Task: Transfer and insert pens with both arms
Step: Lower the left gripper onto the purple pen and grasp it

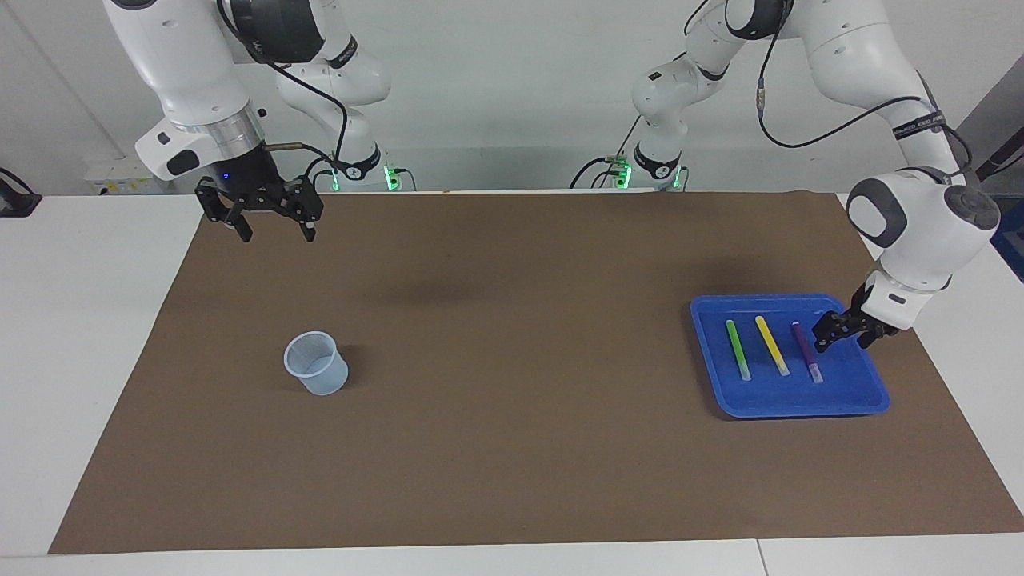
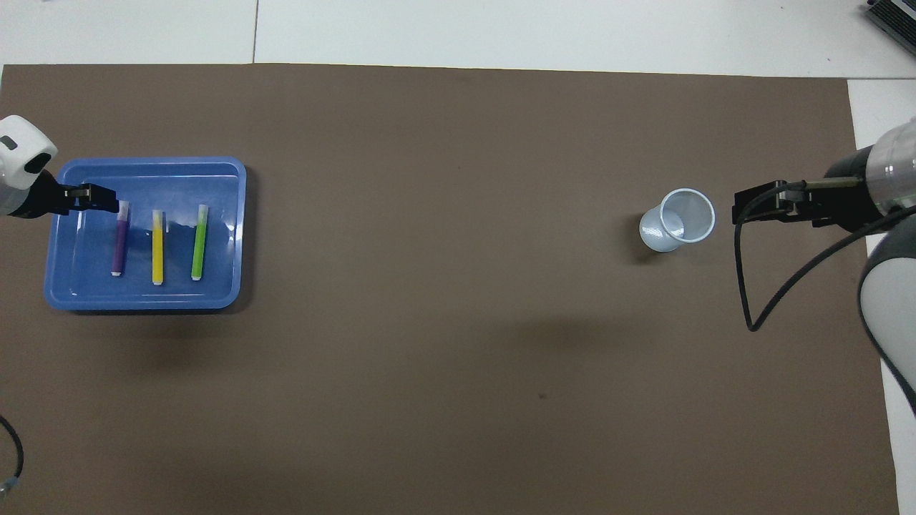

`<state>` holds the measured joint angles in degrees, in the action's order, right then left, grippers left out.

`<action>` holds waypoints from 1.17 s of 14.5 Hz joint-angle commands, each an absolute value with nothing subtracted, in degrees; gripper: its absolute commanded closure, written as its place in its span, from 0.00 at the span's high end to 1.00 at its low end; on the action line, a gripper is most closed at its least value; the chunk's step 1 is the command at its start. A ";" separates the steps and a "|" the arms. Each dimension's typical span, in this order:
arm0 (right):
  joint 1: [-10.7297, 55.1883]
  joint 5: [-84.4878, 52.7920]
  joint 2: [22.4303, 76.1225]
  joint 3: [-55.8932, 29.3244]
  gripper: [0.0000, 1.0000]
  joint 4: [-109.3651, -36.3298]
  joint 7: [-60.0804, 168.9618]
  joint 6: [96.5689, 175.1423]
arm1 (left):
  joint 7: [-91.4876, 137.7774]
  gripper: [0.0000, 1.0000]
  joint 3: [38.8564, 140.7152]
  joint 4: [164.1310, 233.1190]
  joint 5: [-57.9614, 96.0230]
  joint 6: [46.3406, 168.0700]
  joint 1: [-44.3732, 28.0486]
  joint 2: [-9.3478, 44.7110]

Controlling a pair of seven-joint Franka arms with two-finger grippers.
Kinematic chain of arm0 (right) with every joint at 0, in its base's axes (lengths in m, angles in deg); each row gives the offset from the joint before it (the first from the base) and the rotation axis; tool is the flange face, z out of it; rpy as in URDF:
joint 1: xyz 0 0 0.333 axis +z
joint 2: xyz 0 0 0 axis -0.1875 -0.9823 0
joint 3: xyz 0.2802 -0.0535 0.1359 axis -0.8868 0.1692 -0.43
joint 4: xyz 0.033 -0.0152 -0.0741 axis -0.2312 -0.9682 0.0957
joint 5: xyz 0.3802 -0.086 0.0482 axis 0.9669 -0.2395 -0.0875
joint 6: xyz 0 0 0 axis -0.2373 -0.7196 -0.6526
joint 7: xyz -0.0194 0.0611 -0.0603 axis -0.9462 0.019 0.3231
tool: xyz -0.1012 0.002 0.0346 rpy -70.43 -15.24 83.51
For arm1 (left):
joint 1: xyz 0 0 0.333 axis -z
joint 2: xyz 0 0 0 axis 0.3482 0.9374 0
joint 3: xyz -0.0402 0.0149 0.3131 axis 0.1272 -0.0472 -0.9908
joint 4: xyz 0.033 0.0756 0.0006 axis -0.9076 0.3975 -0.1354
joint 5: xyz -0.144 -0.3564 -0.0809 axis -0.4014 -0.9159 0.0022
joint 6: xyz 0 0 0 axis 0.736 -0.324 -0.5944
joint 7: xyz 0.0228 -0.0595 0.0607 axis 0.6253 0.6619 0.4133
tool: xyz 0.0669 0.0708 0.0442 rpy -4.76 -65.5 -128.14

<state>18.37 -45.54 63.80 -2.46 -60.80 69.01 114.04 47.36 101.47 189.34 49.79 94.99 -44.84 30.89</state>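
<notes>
Three pens lie side by side in a blue tray point(image 1: 800, 410) point(image 2: 143, 304) toward the left arm's end of the table: green point(image 1: 738, 350) point(image 2: 199, 242), yellow point(image 1: 772, 346) point(image 2: 157, 247) and purple point(image 1: 806, 352) point(image 2: 119, 239). My left gripper point(image 1: 844, 342) point(image 2: 100, 208) hangs low over the tray, just beside the purple pen. Its fingers are apart and hold nothing. My right gripper point(image 1: 272, 232) point(image 2: 741, 206) waits open and raised over the mat near the cup, at the right arm's end.
A pale translucent cup point(image 1: 316, 364) point(image 2: 678, 219) stands upright on the brown mat point(image 1: 512, 320) toward the right arm's end. A black cable point(image 2: 751, 286) loops from the right wrist.
</notes>
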 commanded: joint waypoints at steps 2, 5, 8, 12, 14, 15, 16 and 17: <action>18.01 -44.59 65.06 -2.30 1.00 -62.17 68.33 114.06 | 47.82 0.69 101.44 193.65 50.76 99.05 -44.81 31.00; 17.92 -44.59 64.97 -2.30 1.00 -62.08 68.33 114.06 | 47.99 0.68 101.44 197.09 50.76 103.12 -45.51 31.00; 18.01 -44.59 65.06 -2.30 1.00 -62.08 68.33 114.06 | 48.52 0.62 101.35 198.49 50.85 104.08 -46.31 30.83; 18.01 -44.59 65.06 -2.30 1.00 -62.17 68.33 113.97 | 49.13 0.00 101.43 199.82 50.85 104.79 -46.92 30.39; 18.01 -44.59 65.06 -2.30 1.00 -62.17 68.33 113.97 | 49.05 0.00 101.44 199.21 50.76 102.87 -47.10 30.30; 17.92 -44.59 65.06 -2.22 1.00 -62.17 68.33 113.97 | 49.05 0.00 101.44 198.77 50.67 101.81 -47.18 30.30; 17.92 -44.59 65.06 -2.13 1.00 -62.17 68.33 113.97 | 49.05 0.00 101.44 198.33 50.67 101.19 -47.19 30.30; 17.92 -44.59 65.06 -1.95 1.00 -62.17 68.33 113.97 | 49.05 0.00 101.44 197.63 50.67 100.40 -47.27 30.30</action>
<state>18.33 -45.54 63.80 -2.41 -60.80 69.01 114.01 48.19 101.38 197.24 49.90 102.66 -46.42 31.48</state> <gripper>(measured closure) 0.000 0.833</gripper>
